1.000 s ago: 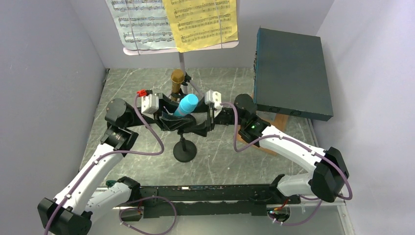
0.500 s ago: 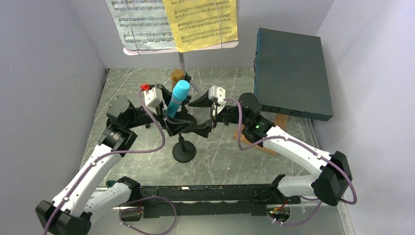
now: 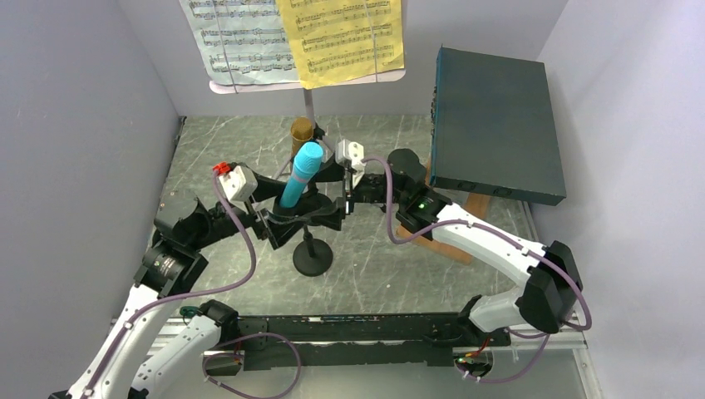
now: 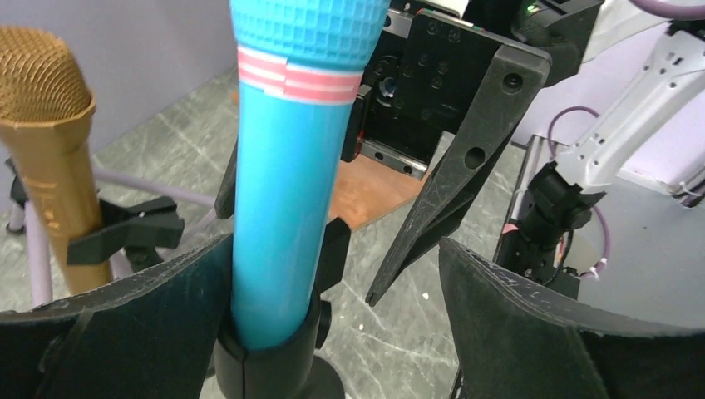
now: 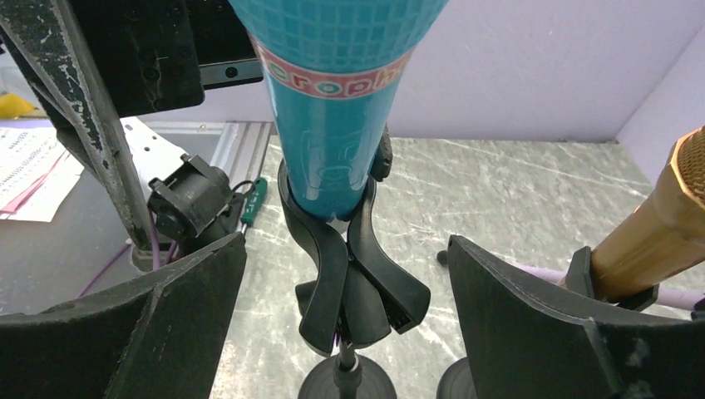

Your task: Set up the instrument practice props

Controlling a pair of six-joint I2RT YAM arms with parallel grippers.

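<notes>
The blue microphone [image 3: 301, 173] stands tilted in the clip of a black round-based holder [image 3: 313, 259]. My left gripper [image 3: 284, 224] and right gripper [image 3: 331, 213] flank that clip from either side, both open. In the left wrist view the blue microphone [image 4: 291, 183] rises just inside one finger [image 4: 116, 332] of my left gripper [image 4: 334, 243]. The right wrist view shows the clip [image 5: 353, 283] centred between the spread jaws of my right gripper [image 5: 345, 241]. The gold microphone [image 3: 301, 131] stands in its own holder behind. White [image 3: 237, 37] and yellow [image 3: 341, 33] pages rest on the music desk [image 3: 308, 81].
A large dark teal box [image 3: 495, 120] leans at the right over a brown wooden board [image 3: 453, 229]. Grey walls close in on the left, back and right. The arms' black mounting rail [image 3: 349, 328] runs along the near edge.
Both grippers have opened. The blue microphone, earlier leaning across the jaws, now stands in the holder's clip by itself. My left arm has drawn back to the left.
</notes>
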